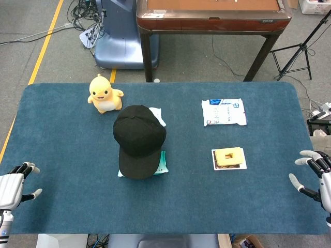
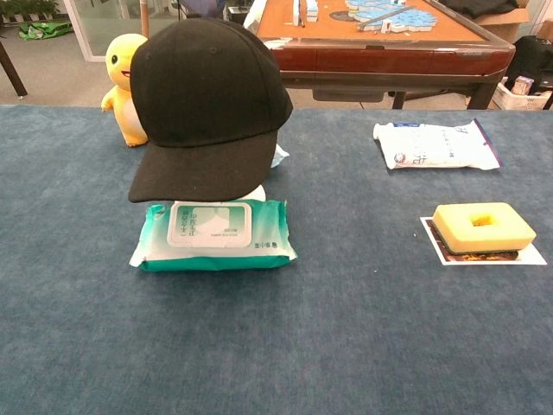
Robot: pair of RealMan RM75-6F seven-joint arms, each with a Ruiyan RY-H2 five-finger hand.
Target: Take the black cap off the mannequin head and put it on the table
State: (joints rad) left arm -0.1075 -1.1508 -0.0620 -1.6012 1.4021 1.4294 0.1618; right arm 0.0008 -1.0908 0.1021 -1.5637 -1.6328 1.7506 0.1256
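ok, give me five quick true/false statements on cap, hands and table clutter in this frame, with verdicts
1. The black cap is on the mannequin head. True; brim faces the robot.
2. The left robot hand grips the brim. False; it is at the table's near edge, holding nothing.
3. The right robot hand is open, apart from the cap. True.
4. The wet wipes pack lies right of the yellow sponge. False; it lies left, below the brim.
5. The yellow duck toy stands behind the cap. True.
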